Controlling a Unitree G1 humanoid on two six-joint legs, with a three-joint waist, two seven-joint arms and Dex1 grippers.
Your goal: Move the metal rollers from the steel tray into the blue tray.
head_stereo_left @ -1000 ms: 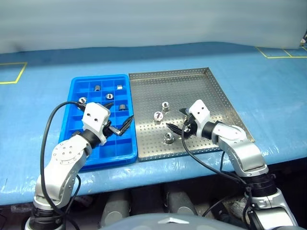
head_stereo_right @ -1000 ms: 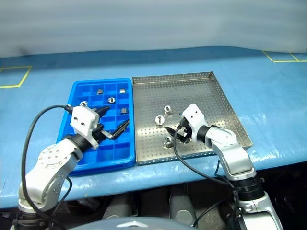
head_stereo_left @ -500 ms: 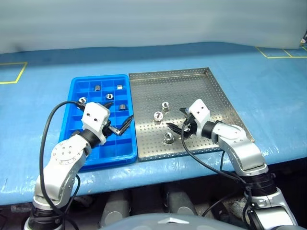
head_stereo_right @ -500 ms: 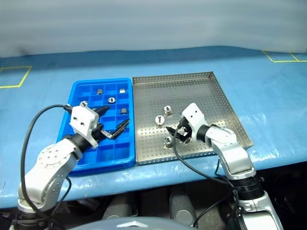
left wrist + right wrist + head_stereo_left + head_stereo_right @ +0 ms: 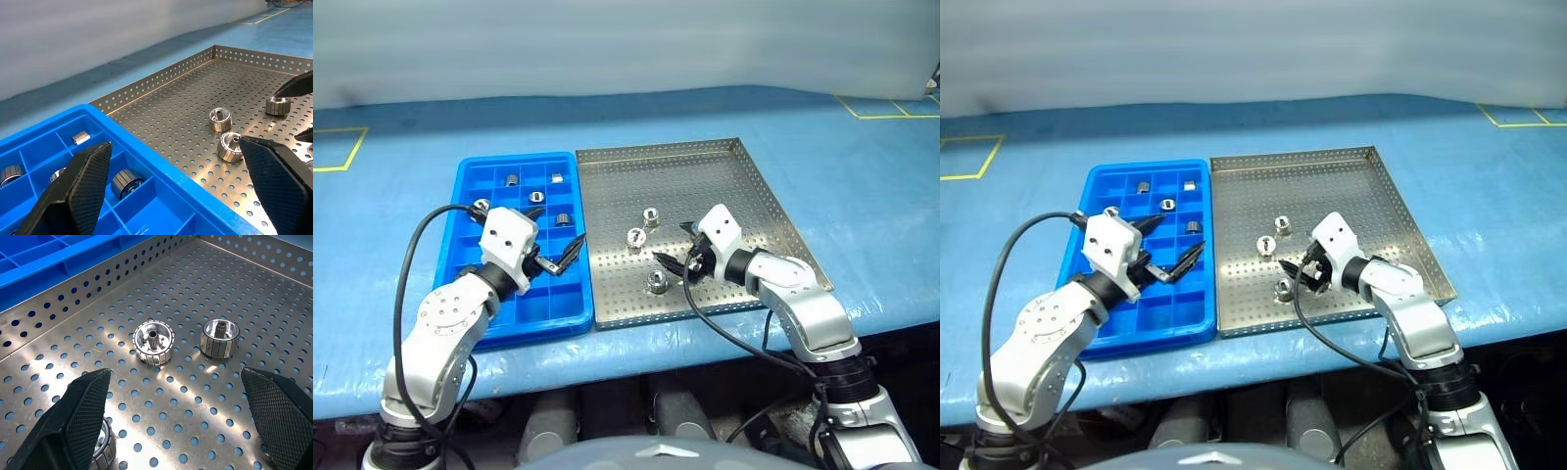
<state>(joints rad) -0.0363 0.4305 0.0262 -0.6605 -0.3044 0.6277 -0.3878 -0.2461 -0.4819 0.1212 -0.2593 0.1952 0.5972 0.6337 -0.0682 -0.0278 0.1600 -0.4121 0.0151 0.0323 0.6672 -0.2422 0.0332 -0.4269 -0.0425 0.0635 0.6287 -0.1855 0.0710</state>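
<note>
The steel tray lies right of the blue tray, and the two touch. Four metal rollers rest on the steel tray's perforated floor: one, a second, a nearer third and a fourth by my right gripper. My right gripper is open just right of the first three, low over the tray, holding nothing. In its wrist view two rollers lie ahead between the fingers. My left gripper is open and empty over the blue tray's right side. Several rollers sit in the blue tray's far compartments.
Both trays sit on a blue table cover with yellow tape marks at the far corners. The table's front edge runs just below the trays. Black cables loop from both wrists.
</note>
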